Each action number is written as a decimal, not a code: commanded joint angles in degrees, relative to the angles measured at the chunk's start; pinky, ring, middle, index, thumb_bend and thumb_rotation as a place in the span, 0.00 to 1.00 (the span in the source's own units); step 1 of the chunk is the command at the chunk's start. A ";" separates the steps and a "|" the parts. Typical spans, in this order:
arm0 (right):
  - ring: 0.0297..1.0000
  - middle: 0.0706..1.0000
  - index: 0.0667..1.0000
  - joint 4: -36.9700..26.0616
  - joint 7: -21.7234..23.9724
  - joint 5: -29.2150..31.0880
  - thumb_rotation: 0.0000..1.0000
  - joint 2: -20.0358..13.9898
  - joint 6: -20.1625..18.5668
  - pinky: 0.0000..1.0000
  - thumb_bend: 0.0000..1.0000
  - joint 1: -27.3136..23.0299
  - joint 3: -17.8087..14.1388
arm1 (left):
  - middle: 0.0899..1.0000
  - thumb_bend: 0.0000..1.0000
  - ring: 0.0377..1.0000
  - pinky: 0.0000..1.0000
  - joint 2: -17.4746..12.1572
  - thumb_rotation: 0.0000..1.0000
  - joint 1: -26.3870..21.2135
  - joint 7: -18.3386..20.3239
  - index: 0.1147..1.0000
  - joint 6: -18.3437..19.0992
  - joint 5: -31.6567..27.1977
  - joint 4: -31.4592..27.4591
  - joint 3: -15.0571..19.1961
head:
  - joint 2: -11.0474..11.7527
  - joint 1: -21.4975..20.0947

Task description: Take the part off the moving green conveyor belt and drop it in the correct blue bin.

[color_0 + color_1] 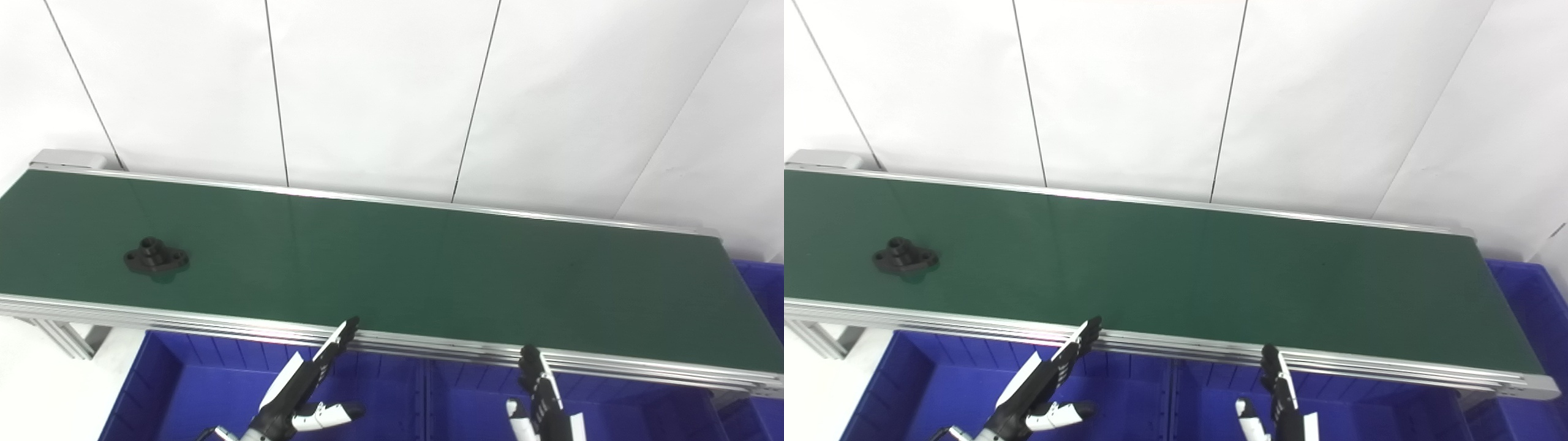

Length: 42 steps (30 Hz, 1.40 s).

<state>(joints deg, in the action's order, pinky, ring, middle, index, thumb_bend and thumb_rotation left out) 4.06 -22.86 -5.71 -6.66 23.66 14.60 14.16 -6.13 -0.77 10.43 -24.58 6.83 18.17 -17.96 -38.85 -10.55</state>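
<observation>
Hovering empty w/ fingers spread, left hand (pixel 303 386) & right hand (pixel 539 398) flank belt (pixel 429 275) edge; part (pixel 156 257) well apart.

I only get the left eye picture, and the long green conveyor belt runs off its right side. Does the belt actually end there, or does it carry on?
Observer: It ends there. In the right eye view the green conveyor belt stops at a near right corner of silver aluminium frame, which is whole in that picture but cut off by the edge in yours.
Operator: And the blue thing just past that end?
Observer: That is a blue plastic bin standing beyond the belt's end. The right eye view shows more of its inside than yours does, and no part lies in the stretch that shows.
</observation>
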 commanded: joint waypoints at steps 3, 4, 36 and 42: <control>0.93 0.91 0.93 -2.49 3.75 1.25 0.85 0.68 3.25 0.91 0.70 -0.27 -2.23 | 1.00 0.82 1.00 0.99 1.84 0.70 -1.07 -0.77 1.00 -1.45 0.33 -2.20 0.71 | -0.03 0.38; 0.93 0.91 0.93 -2.41 4.47 1.57 0.84 0.80 3.25 0.91 0.69 -0.33 -2.60 | 1.00 0.82 1.00 0.98 2.10 0.70 -1.09 -0.77 1.00 -1.50 0.21 -2.09 0.82 | 0.26 0.55; 0.92 0.91 0.93 -4.30 14.01 0.06 0.84 4.44 1.52 0.92 0.70 -0.51 -10.08 | 1.00 0.83 1.00 0.97 3.05 0.70 -1.62 -0.22 1.00 2.26 1.57 -4.93 1.57 | -4.30 2.49; 0.92 0.91 0.93 -3.88 15.06 0.72 0.85 4.22 1.92 0.93 0.71 0.05 -10.80 | 1.00 0.83 1.00 0.97 3.74 0.70 -1.22 -0.51 1.00 1.48 1.87 -4.13 1.28 | -0.73 8.62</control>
<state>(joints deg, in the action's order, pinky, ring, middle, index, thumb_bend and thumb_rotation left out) 1.28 -8.45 -5.43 -2.38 23.63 14.62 3.75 -2.94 -1.17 10.15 -21.62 8.33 14.98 -16.55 -39.92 -2.67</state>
